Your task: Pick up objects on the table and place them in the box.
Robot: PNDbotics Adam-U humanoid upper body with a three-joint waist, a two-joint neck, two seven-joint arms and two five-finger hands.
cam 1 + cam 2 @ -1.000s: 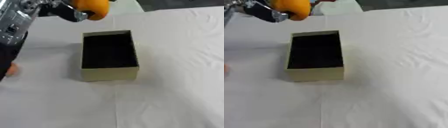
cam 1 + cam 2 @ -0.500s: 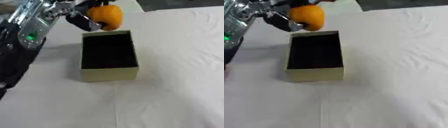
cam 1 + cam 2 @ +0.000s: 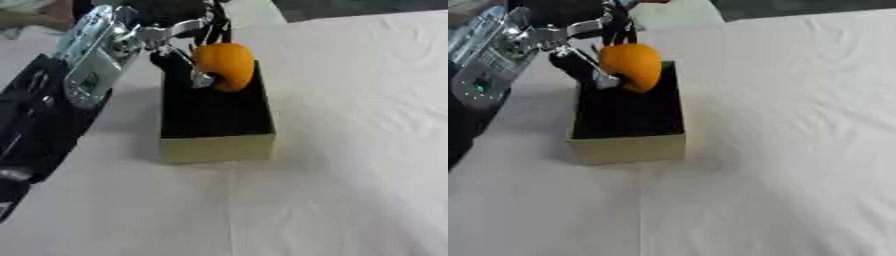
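An orange fruit (image 3: 226,65) hangs over the far end of the box (image 3: 216,148), a pale cardboard box with a dark inside, standing lengthwise on the white cloth. My left hand (image 3: 186,36) comes in from the upper left with its fingers curled round the orange from behind and above. The orange sits over the box's opening, a little above its rim. My right hand shows in no view.
My left arm, black and silver with a green light (image 3: 481,85), crosses the left side of the table. White cloth (image 3: 350,150) covers the table, wrinkled on the right. A pale object lies at the far edge behind the hand.
My left hand has carried the orange right and toward me, from beyond the box's far left corner to over its far end. The arm has come further into view.
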